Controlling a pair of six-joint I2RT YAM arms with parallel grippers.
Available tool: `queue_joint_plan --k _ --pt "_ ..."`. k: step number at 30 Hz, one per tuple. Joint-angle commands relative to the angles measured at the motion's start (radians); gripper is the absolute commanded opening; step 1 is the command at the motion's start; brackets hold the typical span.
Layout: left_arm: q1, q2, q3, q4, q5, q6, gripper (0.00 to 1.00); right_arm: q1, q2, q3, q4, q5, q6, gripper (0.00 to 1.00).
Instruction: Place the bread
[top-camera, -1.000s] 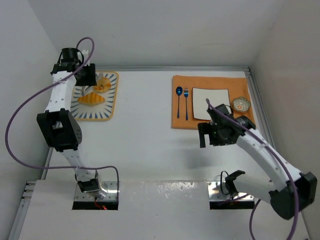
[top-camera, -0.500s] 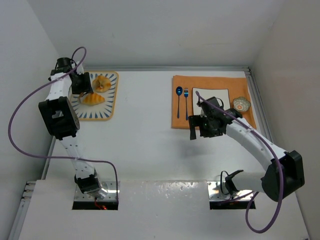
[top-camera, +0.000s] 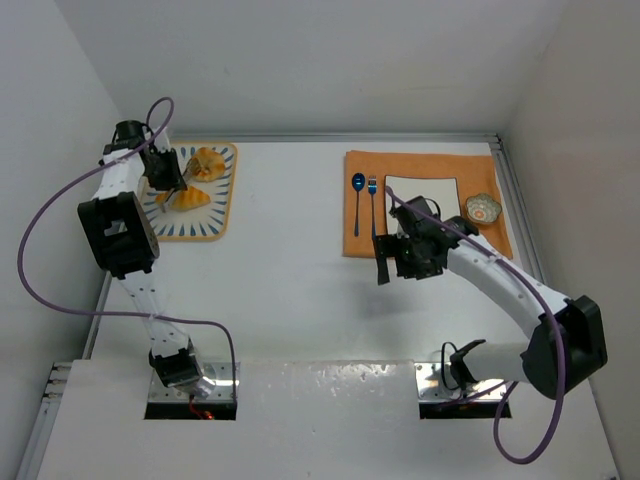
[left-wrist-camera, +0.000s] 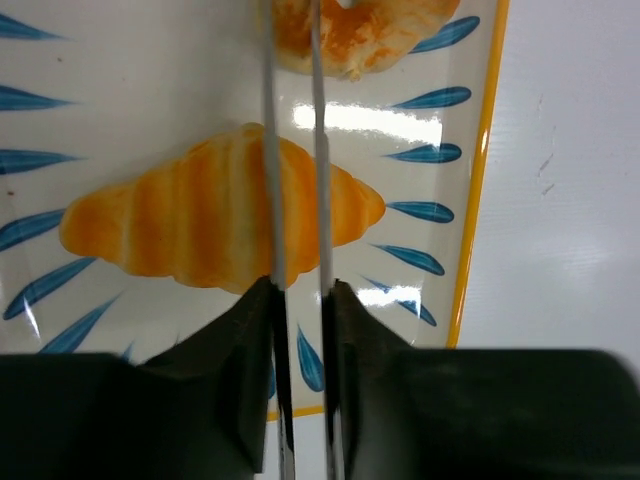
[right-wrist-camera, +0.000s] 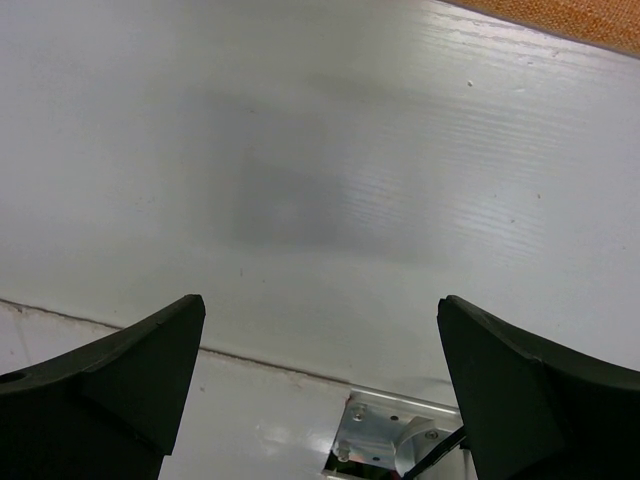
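Observation:
The bread lies on a blue-patterned tray (top-camera: 216, 214) at the far left: a ridged croissant (top-camera: 185, 198) and a round knotted bun (top-camera: 207, 163). My left gripper (top-camera: 165, 170) hovers over the tray, shut on thin metal tongs (left-wrist-camera: 270, 150). In the left wrist view the jaws of this gripper (left-wrist-camera: 297, 290) squeeze the two blades nearly together. The blades run across the croissant (left-wrist-camera: 180, 225) toward the bun (left-wrist-camera: 360, 30); I cannot tell if they touch it. My right gripper (top-camera: 384, 257) is open and empty over bare table; its wrist view (right-wrist-camera: 320, 330) shows mostly table.
An orange mat (top-camera: 365, 238) at the far right carries a blue spoon (top-camera: 357, 200), a fork (top-camera: 372, 207), a white square plate (top-camera: 421, 195) and a small patterned bowl (top-camera: 482, 208). The tray's orange rim (left-wrist-camera: 482, 200) borders white table. Walls enclose the table.
My left gripper has moved with the tongs from over the bun to over the croissant. My right arm has swung left and further from its base, to just in front of the mat's near edge.

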Motion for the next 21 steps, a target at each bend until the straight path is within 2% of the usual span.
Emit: queue_joint_plan --k 1,4,5,6,15,21 --pt "0.012 -0.003 -0.015 0.026 0.023 0.003 0.22 0.016 -0.011 0.029 -0.007 0.019 0.023 1.0" --pt "0.012 -0.003 -0.015 0.026 0.023 0.003 0.1 0.02 -0.03 0.012 -0.013 0.027 0.026 1.0" --pt "0.012 -0.015 -0.015 0.026 0.023 0.003 0.02 0.019 -0.033 0.009 -0.01 0.027 0.029 1.0" --pt "0.012 -0.032 -0.006 0.026 0.012 0.003 0.0 0.019 -0.042 0.004 -0.01 0.033 0.029 1.0" --pt "0.012 -0.176 0.052 0.026 0.036 -0.02 0.0 -0.004 -0.122 -0.065 0.015 0.033 0.053 1.0" --pt "0.001 -0.279 0.043 0.026 0.021 -0.02 0.0 -0.093 -0.217 -0.178 0.025 0.021 0.115 1.0"
